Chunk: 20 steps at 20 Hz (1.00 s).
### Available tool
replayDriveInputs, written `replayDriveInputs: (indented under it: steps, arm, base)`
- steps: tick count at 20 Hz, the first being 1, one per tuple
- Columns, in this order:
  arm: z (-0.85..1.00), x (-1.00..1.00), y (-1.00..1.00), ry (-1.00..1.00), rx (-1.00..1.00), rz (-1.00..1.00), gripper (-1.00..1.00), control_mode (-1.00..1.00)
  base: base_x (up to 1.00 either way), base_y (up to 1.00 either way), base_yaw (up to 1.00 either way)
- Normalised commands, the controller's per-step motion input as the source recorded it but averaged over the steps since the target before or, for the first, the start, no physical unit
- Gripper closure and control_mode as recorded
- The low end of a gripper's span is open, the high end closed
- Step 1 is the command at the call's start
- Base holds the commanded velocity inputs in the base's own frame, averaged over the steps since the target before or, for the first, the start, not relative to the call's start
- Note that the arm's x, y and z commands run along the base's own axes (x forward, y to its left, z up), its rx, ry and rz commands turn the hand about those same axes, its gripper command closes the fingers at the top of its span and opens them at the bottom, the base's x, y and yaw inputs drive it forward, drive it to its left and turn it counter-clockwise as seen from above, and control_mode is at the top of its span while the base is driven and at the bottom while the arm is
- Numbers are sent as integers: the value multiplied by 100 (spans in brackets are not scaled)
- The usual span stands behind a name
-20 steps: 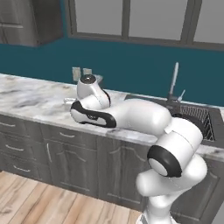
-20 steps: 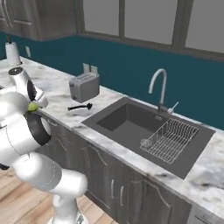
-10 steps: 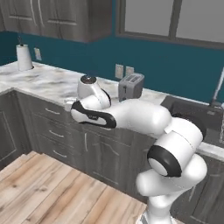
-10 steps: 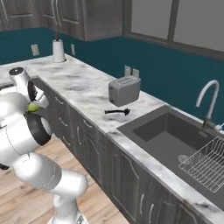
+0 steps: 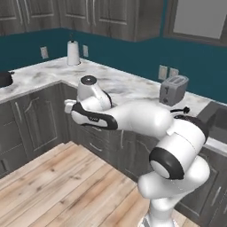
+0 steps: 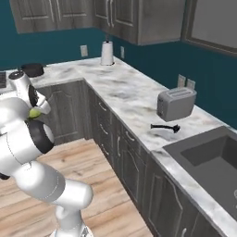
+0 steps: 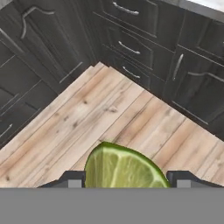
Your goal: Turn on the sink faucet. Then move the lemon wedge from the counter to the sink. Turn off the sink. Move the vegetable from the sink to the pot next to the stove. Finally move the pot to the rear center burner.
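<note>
Pinching a yellow-green, teardrop-shaped lemon wedge [image 7: 124,166] from both sides, the two dark finger tips [image 7: 72,178] stand partly apart with the fruit filling the space between them in the hand view. The gripper [image 7: 126,179] points down at pale wooden floor planks [image 7: 109,109], with dark grey cabinet fronts [image 7: 144,48] beyond, so the wedge hangs in the air over the floor and well off any surface. In the right base view a speck of the same yellow-green [image 6: 34,112] peeps out by the white arm's wrist.

Judging by this, the step in hand is carrying the vegetable toward the pot beside the stove; the dark grey rectangular sink [image 6: 210,159] lies at the right end of the white-grey marble counter [image 6: 125,92], past a silver toaster [image 6: 175,103] and a black dish brush [image 6: 165,127].

A small dark pot [image 6: 32,70] sits on the far left stretch of the counter, near its back edge. The next move probably calls for bringing the wedge above that pot, lowering it inside the rim, and only then parting the fingers.
</note>
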Motion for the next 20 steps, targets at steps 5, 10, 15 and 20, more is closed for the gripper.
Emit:
replayDriveInputs:
  steps: [5,10,15,20]
  arm:
    - [0,0,0,0,0,0,100,100]
    - [0,0,0,0,0,0,100,100]
    - [0,0,0,0,0,0,100,100]
    - [0,0,0,0,0,0,100,100]
  base:
    - [37,27,31]
    - [56,14,26]
    - [66,12,23]
    - [60,10,23]
